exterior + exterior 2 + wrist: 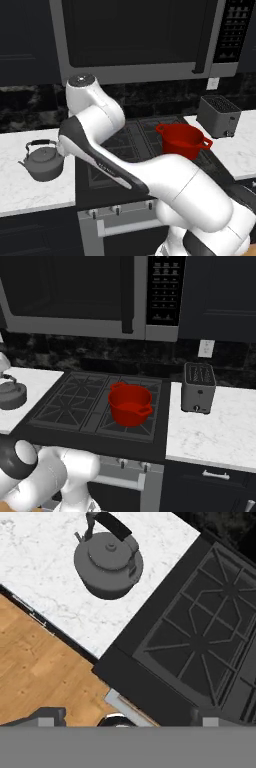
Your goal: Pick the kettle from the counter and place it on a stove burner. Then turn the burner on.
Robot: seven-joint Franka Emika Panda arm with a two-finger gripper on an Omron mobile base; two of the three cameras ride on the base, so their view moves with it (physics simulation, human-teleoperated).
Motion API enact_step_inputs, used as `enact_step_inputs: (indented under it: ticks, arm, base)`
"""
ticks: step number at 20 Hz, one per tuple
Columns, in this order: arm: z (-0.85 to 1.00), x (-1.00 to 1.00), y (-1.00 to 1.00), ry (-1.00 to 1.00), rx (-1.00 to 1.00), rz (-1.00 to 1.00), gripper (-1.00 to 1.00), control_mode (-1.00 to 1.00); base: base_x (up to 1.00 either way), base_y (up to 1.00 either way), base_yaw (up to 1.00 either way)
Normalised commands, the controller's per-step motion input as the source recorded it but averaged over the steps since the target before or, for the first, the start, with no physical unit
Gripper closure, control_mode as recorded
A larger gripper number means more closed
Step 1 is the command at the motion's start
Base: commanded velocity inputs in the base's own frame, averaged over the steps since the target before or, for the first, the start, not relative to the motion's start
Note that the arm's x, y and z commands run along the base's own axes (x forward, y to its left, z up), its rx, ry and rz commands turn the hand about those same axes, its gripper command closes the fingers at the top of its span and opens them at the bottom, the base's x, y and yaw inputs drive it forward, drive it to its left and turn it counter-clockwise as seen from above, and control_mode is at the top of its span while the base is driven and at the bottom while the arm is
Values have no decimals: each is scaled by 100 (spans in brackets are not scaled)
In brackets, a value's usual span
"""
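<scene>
The dull-grey kettle (44, 162) (10, 395) (107, 564) stands upright on the white marble counter (20, 192) (40, 562), left of the stove, with its dark-topped handle arched over the lid. My gripper (129, 719) hangs open high above the counter's front edge, nothing between its fingers, and the kettle lies ahead of it, well apart. The nearest stove burner (200, 642) (67, 401) has a bare black grate. In the left base view my arm bends over the stove's left side and covers the front left burner.
A red two-handled pot (181, 140) (129, 403) occupies the stove's right side. A grey toaster (219, 116) (198, 387) stands on the right counter. A microwave (135, 35) hangs overhead. Stove knobs (117, 210) (122, 462) line the front panel. Wood floor (45, 677) lies below.
</scene>
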Motion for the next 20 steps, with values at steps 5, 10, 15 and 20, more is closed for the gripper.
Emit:
enact_step_inputs:
  ticks: [5,10,15,20]
  arm:
    - [-42,64,96,1,0,31,-100,-100]
    - [-33,66,8,0,-1,5,-100,-100]
    - [-41,67,0,0,-11,2,-100,-100]
    - [-24,38,3,0,-5,1,-100,-100]
  base:
    - [0,0,0]
    - [0,0,0]
    - [0,0,0]
    - [0,0,0]
